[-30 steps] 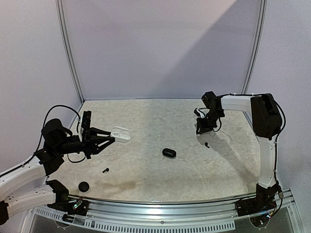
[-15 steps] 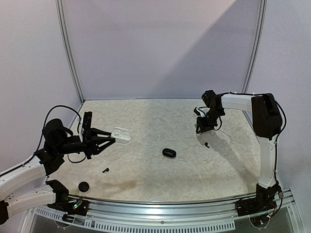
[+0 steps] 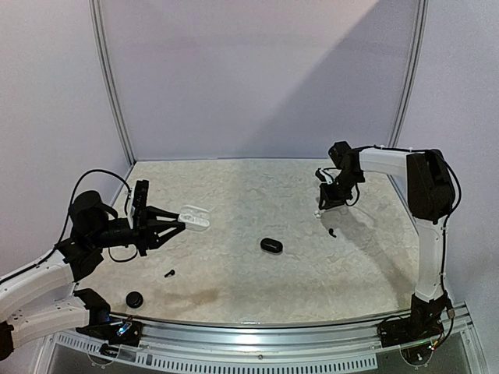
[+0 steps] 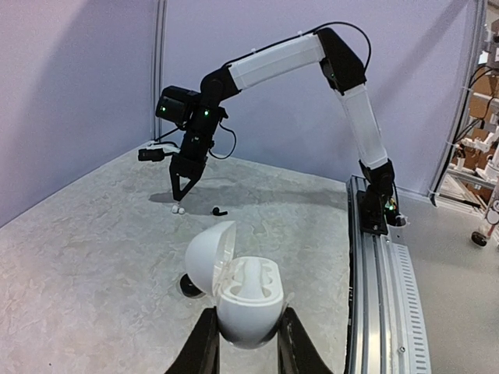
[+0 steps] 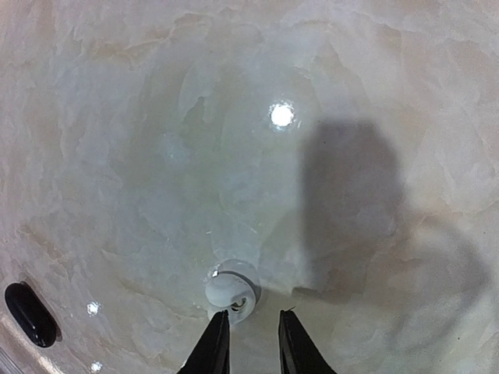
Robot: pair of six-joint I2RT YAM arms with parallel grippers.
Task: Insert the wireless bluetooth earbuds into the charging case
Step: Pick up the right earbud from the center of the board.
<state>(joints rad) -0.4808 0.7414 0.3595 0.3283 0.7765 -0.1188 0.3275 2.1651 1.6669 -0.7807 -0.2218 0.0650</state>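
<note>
My left gripper [image 3: 178, 224] is shut on the white charging case [image 3: 193, 216] and holds it above the table's left side. In the left wrist view the case [image 4: 248, 292] sits between my fingers [image 4: 201, 347] with its lid open and both sockets empty. My right gripper [image 3: 322, 204] points down at the far right, jaws a little apart and empty [image 5: 253, 313]. A white earbud [image 5: 230, 292] lies on the table just beyond my right gripper's fingertips; it also shows in the left wrist view [image 4: 177, 209]. A black earbud [image 3: 333, 232] lies near it.
A closed black case [image 3: 271, 245] lies mid-table. Another black earbud [image 3: 169, 273] and a round black piece [image 3: 135, 299] lie at the front left. The black case shows at the right wrist view's lower left [image 5: 30, 314]. A metal rail [image 3: 257, 335] edges the front.
My right gripper has shifted slightly right and back near the white earbud. My left gripper and the white case have stayed still.
</note>
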